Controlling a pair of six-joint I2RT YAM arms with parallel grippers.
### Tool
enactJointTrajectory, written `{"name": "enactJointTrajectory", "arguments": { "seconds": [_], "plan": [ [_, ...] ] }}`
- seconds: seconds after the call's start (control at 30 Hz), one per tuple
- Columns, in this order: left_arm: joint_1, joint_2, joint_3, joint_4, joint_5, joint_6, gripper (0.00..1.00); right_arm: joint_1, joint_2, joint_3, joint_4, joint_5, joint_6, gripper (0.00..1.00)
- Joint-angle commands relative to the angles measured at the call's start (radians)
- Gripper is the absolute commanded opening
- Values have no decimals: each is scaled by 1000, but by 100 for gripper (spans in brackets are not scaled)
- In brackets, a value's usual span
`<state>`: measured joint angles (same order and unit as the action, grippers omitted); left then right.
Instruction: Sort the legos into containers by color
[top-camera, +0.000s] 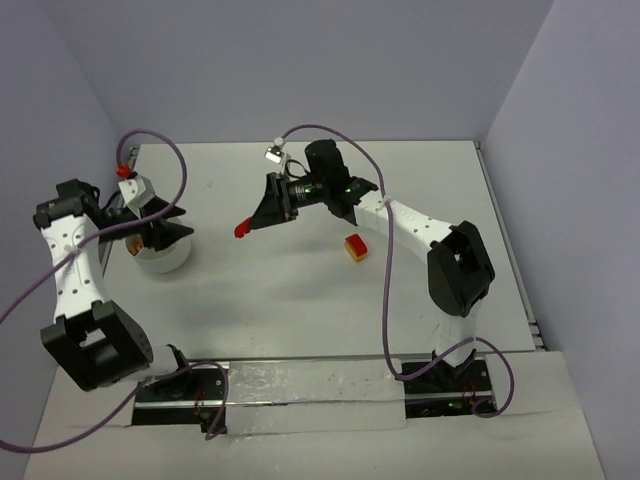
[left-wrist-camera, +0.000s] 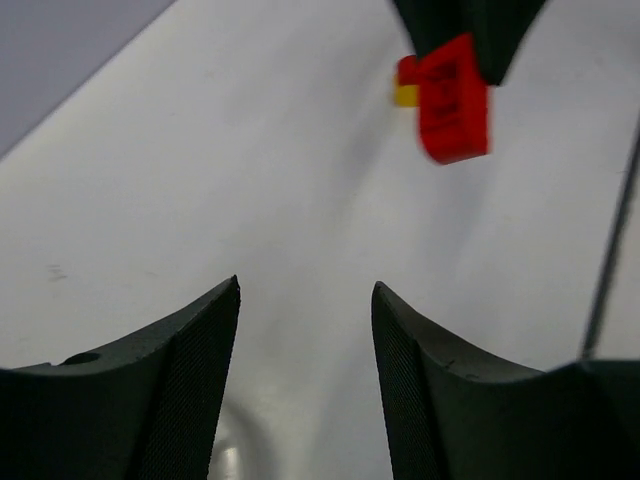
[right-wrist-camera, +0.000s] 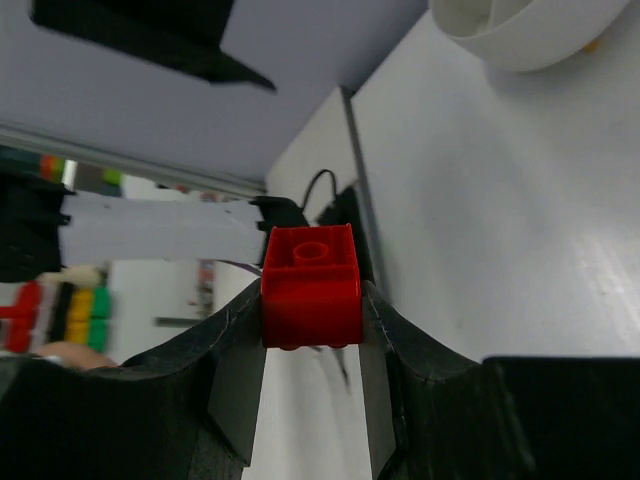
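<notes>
Right gripper (top-camera: 248, 225) is pinching a red brick (right-wrist-camera: 311, 285), just right of the white tub (top-camera: 165, 260). Left gripper (left-wrist-camera: 305, 300) hangs over the tub, fingers apart, empty.

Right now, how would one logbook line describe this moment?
right gripper: shut on small red plastic brick | left gripper: open, by round white plastic tub | red-and-yellow brick: on table

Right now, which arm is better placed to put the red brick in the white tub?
Right. The right gripper clamps the red brick, raised toward the white tub; the left gripper is open and empty by that tub.
</notes>
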<state>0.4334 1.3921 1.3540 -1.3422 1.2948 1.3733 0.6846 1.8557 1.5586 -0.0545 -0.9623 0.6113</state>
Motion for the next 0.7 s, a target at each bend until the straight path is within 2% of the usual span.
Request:
{"name": "enactJointTrajectory", "arguments": {
  "seconds": [0.0,0.03,0.1,0.17,0.2,0.27,0.33,0.37,0.5,0.67],
  "plan": [
    [-55,-170,-144,0,151,-28,63,-22,34,-100,613,-121,639,0],
    [-69,-197,-160,28,153,-66,63,-23,48,-108,674,-120,692,0],
    [-95,-261,-207,235,151,-242,64,-24,62,-134,807,-114,781,0],
    [-103,-312,-245,344,154,-422,65,-23,63,-139,820,-108,799,0],
    [-118,-345,-272,463,156,-525,66,-23,63,-145,827,-104,808,0],
    [-159,-367,-288,529,149,-602,67,-23,62,-148,829,-101,814,0],
    [-203,-399,-312,627,123,-739,70,-23,60,-155,828,-98,818,0],
    [-207,-402,-324,641,109,-752,70,-23,60,-157,829,-99,819,0],
    [-254,-446,-384,927,36,-1006,70,-19,59,-165,850,-96,840,0],
    [-317,-433,-376,965,-2,-1026,70,-14,56,-191,889,-98,865,0]
  ]
}}
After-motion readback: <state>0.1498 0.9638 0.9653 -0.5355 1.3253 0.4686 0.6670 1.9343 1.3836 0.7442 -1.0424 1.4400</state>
